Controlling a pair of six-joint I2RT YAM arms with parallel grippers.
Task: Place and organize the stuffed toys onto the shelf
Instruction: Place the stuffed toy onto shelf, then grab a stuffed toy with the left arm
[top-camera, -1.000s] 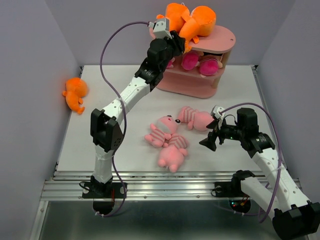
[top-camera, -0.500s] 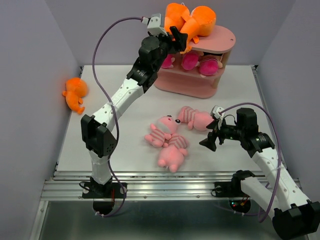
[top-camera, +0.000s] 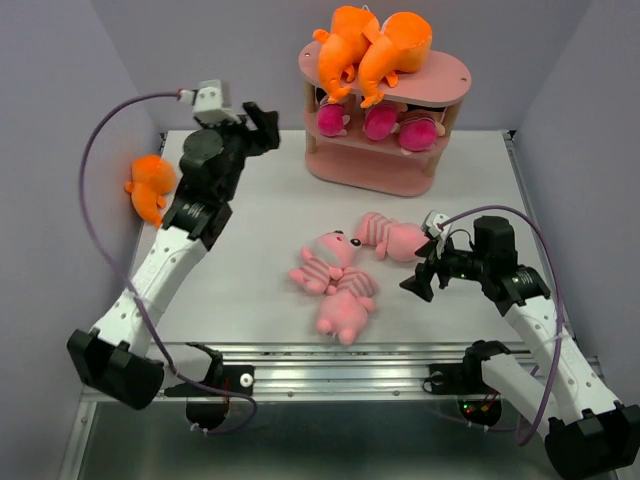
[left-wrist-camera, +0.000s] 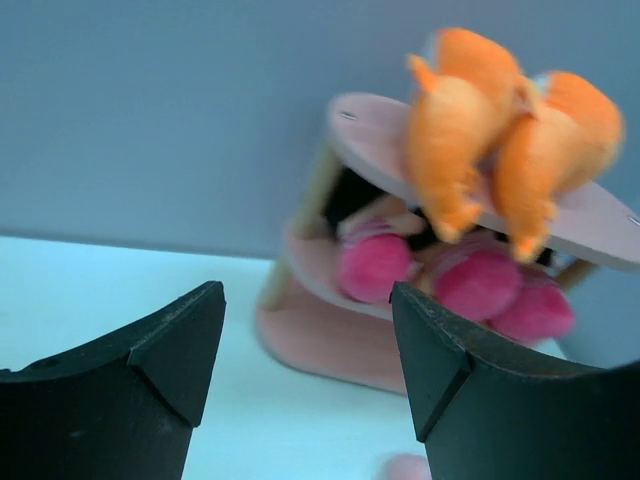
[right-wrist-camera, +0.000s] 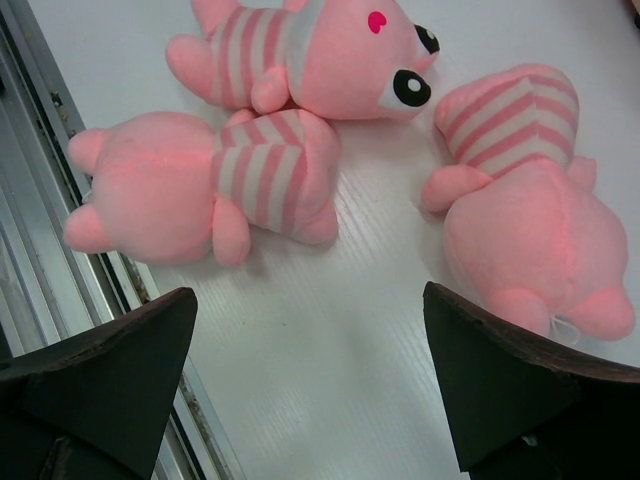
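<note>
The pink shelf (top-camera: 372, 172) stands at the back of the table. Two orange monsters (top-camera: 345, 42) (top-camera: 402, 42) lie on its top tier, and magenta dolls (top-camera: 380, 122) fill the middle tier. A third orange monster (top-camera: 150, 185) lies by the left wall. Three pink striped pigs (top-camera: 325, 262) (top-camera: 345, 312) (top-camera: 392, 237) lie mid-table. My left gripper (top-camera: 262, 122) is open and empty in the air left of the shelf (left-wrist-camera: 330, 345), looking at the monsters (left-wrist-camera: 455, 120). My right gripper (top-camera: 420, 272) is open and empty just right of the pigs (right-wrist-camera: 200, 190) (right-wrist-camera: 530, 220).
Grey walls close in the table on the left, right and back. A metal rail (top-camera: 330, 375) runs along the front edge by the arm bases. Purple cables (top-camera: 100, 150) loop off both arms.
My left gripper has opened wider and pulled back from the shelf's top tier, swinging left. Both orange monsters stay on top. The right arm has not moved.
</note>
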